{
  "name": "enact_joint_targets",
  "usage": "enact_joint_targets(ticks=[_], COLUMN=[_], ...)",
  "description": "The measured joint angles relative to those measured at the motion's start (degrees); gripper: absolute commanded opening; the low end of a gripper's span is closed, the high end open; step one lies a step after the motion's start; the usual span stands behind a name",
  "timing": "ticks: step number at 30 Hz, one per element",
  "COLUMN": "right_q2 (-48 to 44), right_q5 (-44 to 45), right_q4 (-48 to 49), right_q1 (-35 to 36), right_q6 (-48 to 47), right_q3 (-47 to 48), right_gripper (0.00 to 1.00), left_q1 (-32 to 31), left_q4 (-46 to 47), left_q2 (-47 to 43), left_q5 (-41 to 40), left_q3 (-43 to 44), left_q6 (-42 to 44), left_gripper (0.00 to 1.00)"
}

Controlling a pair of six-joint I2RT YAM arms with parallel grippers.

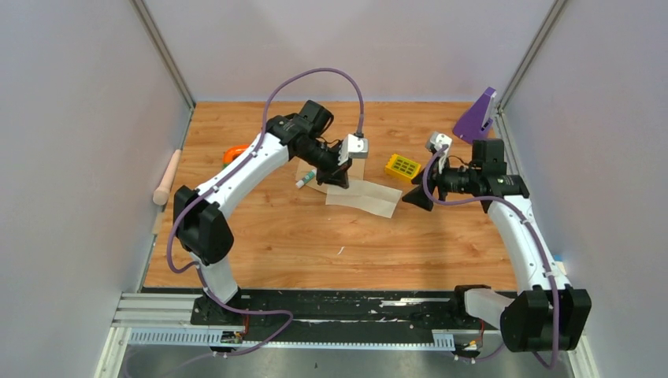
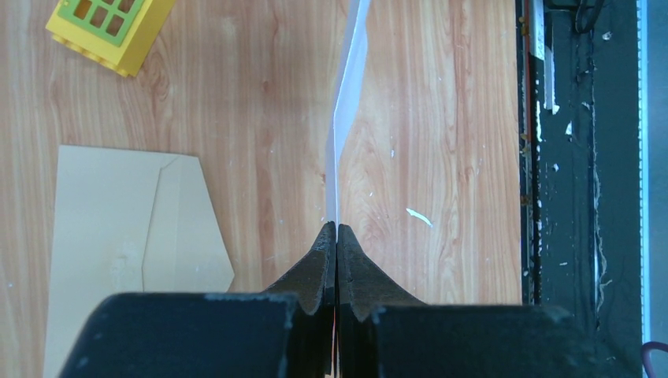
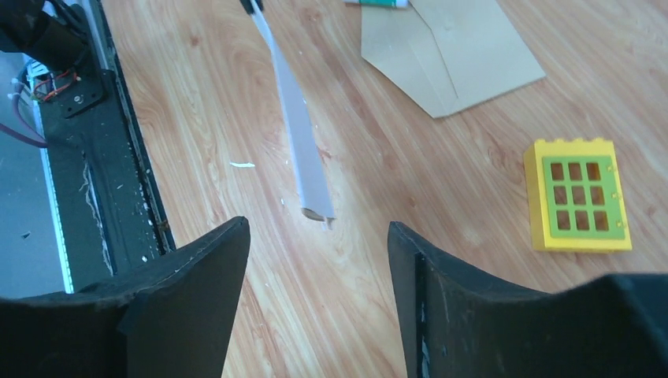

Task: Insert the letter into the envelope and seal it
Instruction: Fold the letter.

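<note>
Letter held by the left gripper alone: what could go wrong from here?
The left gripper pinches the letter at one edge; the free end may droop or slip.
The envelope lies flat, unheld, so the letter may push it.
The open right gripper may knock the free end.

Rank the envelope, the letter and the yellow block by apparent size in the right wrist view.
1. the envelope, though cut off by the frame's top edge.
2. the yellow block, nearer the camera.
3. the letter, seen nearly edge-on as a thin strip; unsure against the block.
</note>
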Motion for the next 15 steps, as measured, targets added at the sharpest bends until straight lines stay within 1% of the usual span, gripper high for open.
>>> enact_joint_targets(ticks=[2,6,11,15], right_q2=[-1.1,-1.6,0.9,3.5], right_q5=[-1.3,-2.3,-2.0,0.7], right_q4=[0.4,1.4,1.7,1.9], right_q1=[0.4,3.6,8.7,11.8], right_q6=[1.0,2.5,3.8,3.7], right_q3=[0.0,0.1,0.4,0.4], right_gripper=[0.74,0.75,0.73,0.7], left_q1=[-0.4,-2.4,-4.7,-5.6], left_q4=[0.0,0.0,-0.3,-0.9], left_q2=[0.0,0.4,2.2,3.5], left_q5=[-0.5,-2.6,-4.5,-5.4], left_q3=[0.0,0.0,0.3,1.0], left_q6=[0.0,0.0,0.0,0.0], left_gripper=[0.0,0.0,0.0,0.0])
